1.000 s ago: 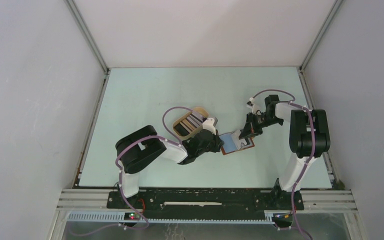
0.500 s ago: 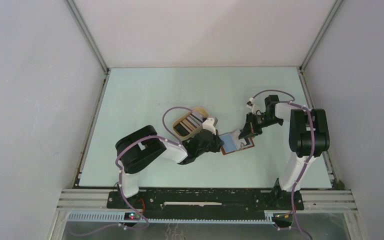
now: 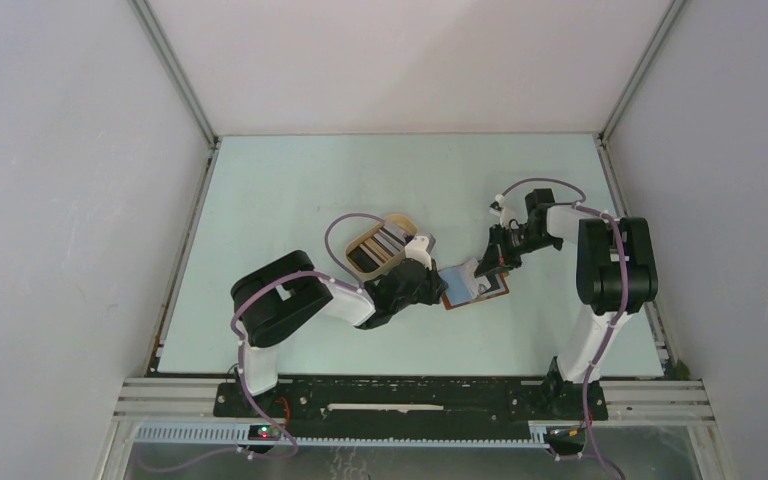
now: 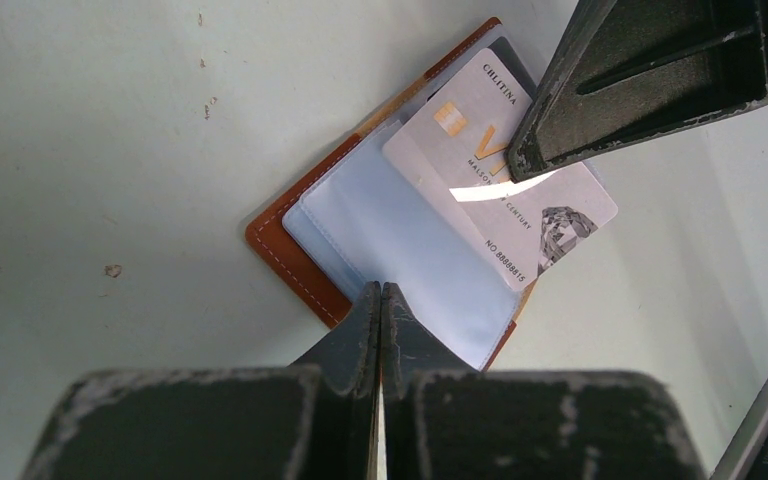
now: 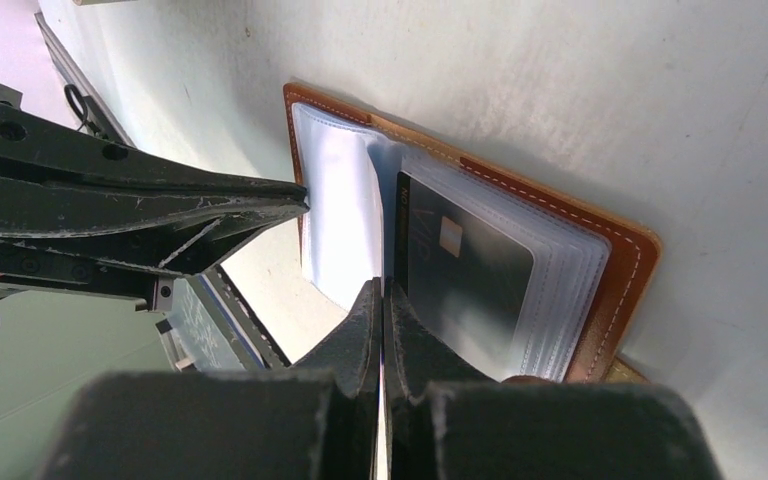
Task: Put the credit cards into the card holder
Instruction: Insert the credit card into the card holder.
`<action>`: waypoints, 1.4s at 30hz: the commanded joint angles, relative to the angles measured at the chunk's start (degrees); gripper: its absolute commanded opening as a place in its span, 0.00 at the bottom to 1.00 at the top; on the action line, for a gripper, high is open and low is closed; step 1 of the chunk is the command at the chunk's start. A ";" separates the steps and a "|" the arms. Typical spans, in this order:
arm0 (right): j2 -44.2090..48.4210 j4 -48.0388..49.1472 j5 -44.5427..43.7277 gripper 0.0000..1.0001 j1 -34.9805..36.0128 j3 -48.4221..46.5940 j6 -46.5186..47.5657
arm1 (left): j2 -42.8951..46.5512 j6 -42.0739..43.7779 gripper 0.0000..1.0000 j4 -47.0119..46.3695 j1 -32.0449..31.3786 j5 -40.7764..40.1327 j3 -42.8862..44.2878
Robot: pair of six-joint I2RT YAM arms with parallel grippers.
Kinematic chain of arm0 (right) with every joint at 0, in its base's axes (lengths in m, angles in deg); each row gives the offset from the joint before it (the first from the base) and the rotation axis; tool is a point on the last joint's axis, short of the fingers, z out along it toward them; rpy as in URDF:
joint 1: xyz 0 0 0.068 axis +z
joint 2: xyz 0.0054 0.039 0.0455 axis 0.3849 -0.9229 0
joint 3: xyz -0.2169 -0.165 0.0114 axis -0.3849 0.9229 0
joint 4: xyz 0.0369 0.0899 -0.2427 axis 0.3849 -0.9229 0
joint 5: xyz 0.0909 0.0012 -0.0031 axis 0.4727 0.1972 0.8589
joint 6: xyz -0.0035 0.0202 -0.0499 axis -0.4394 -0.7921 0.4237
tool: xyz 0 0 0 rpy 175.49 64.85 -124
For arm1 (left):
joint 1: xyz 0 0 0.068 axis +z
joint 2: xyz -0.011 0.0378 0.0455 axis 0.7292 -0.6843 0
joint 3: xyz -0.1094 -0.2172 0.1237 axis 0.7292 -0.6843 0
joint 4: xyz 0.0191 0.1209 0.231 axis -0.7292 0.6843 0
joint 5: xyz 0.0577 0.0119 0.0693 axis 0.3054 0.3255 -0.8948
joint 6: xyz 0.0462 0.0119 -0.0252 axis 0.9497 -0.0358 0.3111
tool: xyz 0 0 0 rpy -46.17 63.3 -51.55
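Both shut tight: left gripper (image 4: 380,295) at the clear sleeve of the open reddish-brown leather card holder (image 4: 290,250), right gripper (image 4: 513,172) pressing 1 pale grey credit card (image 4: 550,215) partway in — I saw more cards (image 3: 392,240) waiting in the oval tan tray (image 3: 358,240) beside it.

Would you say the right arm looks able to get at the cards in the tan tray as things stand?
Probably not directly: the left arm lies between the right tool and the tray.

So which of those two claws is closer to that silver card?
Right. The right gripper has its closed tip on the silver card. The left gripper, also closed, is at the opposite edge of the card holder, clear of the card.
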 commanded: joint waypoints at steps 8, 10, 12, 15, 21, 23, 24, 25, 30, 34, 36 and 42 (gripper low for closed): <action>0.81 2.12 -3.23 0.02 1.69 -1.15 -0.98 | -0.33 0.27 0.00 4.19 -0.31 -0.42 1.55; 0.93 2.35 -3.61 0.04 1.80 -1.17 -1.12 | -0.34 0.27 0.00 4.21 -0.30 -0.48 1.59; 0.95 2.39 -3.81 0.06 1.99 -1.15 -1.22 | -0.28 0.27 0.00 4.13 -0.29 -0.56 1.58; 1.04 2.91 -4.58 0.08 2.76 -0.93 -1.55 | -0.16 0.27 0.00 4.15 -0.29 -0.42 1.43; 2.06 3.20 -7.03 0.14 3.85 -0.95 -1.33 | 0.02 0.27 0.00 4.17 -0.35 -0.55 1.24; 2.37 3.23 -7.61 0.15 4.00 -0.92 -1.18 | 0.08 0.27 0.00 4.14 -0.46 -0.59 1.27; 2.48 3.12 -8.07 0.15 4.12 -0.92 -1.03 | 0.09 0.27 0.00 4.16 -0.39 -0.59 1.28; 2.64 3.10 -8.41 0.16 4.32 -0.91 -0.83 | 0.09 0.27 0.00 4.18 -0.39 -0.57 1.21; 3.47 2.50 -10.12 0.20 5.28 -1.20 -0.07 | 0.21 0.35 0.00 4.21 -0.40 -0.68 1.11; 4.05 2.28 -11.55 0.25 6.24 -1.23 0.40 | 0.48 0.43 0.00 4.07 -0.41 -0.76 1.02; 4.31 2.07 -12.34 0.25 6.85 -1.43 0.85 | 0.50 0.56 0.00 4.12 -0.38 -0.62 1.02; 5.13 1.71 -14.65 0.30 8.97 -1.69 1.62 | 0.69 0.62 0.01 3.79 -0.38 -0.53 0.86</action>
